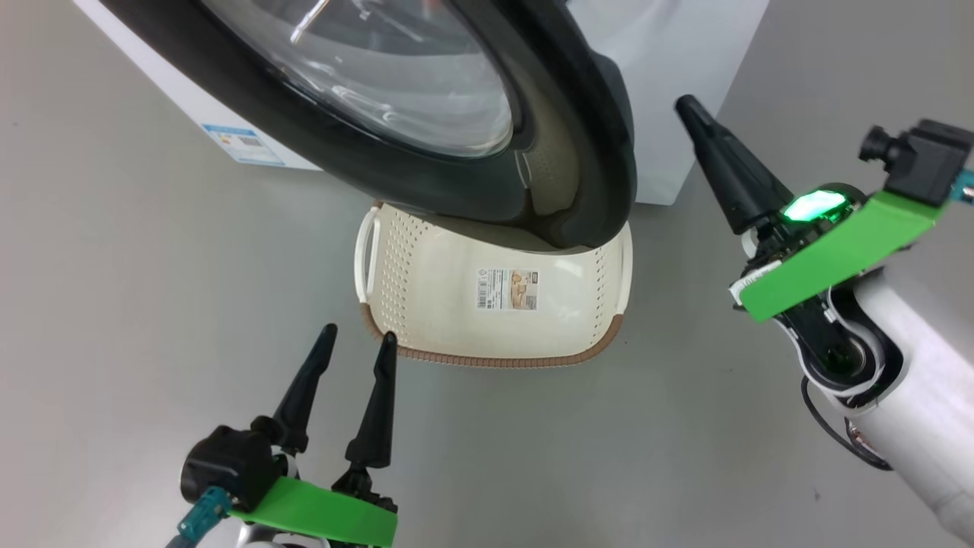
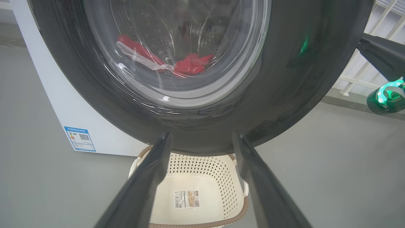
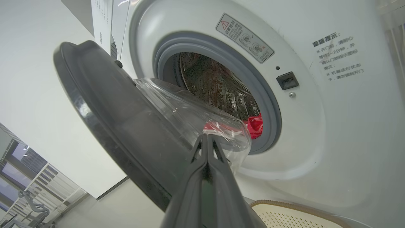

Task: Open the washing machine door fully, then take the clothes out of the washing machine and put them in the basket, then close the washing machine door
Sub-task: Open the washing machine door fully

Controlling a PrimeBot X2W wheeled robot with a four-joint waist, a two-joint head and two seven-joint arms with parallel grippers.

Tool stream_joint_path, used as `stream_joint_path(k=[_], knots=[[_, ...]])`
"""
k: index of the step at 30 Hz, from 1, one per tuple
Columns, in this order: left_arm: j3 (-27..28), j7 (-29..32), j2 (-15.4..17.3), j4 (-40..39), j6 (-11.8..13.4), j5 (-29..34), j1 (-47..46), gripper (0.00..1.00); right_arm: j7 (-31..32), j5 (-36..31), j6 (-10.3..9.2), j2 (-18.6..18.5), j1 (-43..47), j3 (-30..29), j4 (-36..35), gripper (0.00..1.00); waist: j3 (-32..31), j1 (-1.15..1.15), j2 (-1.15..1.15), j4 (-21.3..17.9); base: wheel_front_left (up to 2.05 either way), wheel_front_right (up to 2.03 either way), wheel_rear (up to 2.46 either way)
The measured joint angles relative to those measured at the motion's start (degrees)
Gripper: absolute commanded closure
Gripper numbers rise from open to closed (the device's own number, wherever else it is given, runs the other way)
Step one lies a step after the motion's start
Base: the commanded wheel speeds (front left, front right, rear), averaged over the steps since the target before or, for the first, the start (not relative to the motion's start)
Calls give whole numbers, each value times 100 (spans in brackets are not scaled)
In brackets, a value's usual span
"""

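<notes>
Washing machine door point(image 1: 449, 186) part-open, maybe halfway, glass bulge point(image 3: 190, 110) twd drum point(image 3: 218, 85)

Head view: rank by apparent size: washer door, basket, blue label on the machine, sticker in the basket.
1. washing machine door: cut off by the frame and nearest the camera, so its size is inflated.
2. basket: partly hidden under the door.
3. blue label and sticker: look about alike, not ranked.

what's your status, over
Left end effector open, empty, by basket. Right end effector shut, empty, near door. Door part open, clothes inside washer. Door overhangs basket.
</notes>
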Motion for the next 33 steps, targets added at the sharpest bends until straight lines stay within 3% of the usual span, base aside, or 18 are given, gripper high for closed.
stream_joint_path(k=[9, 21, 33], knots=[[-149, 0, 0, 2, 29, -110, -89, 0, 600, 1306, 0, -301, -497, 567, -154, 100, 173, 0, 0, 108, 0, 0, 0], [-223, 0, -1, 22, 51, -187, -164, 0, 1236, 1907, -9, -375, -627, 606, -182, 100, 151, 0, 0, 216, 0, 0, 0], [-230, 0, 0, 31, 91, -214, -108, 0, 2018, 2058, -9, -255, -338, 679, -309, 100, -162, 0, 0, 355, 0, 0, 0]])
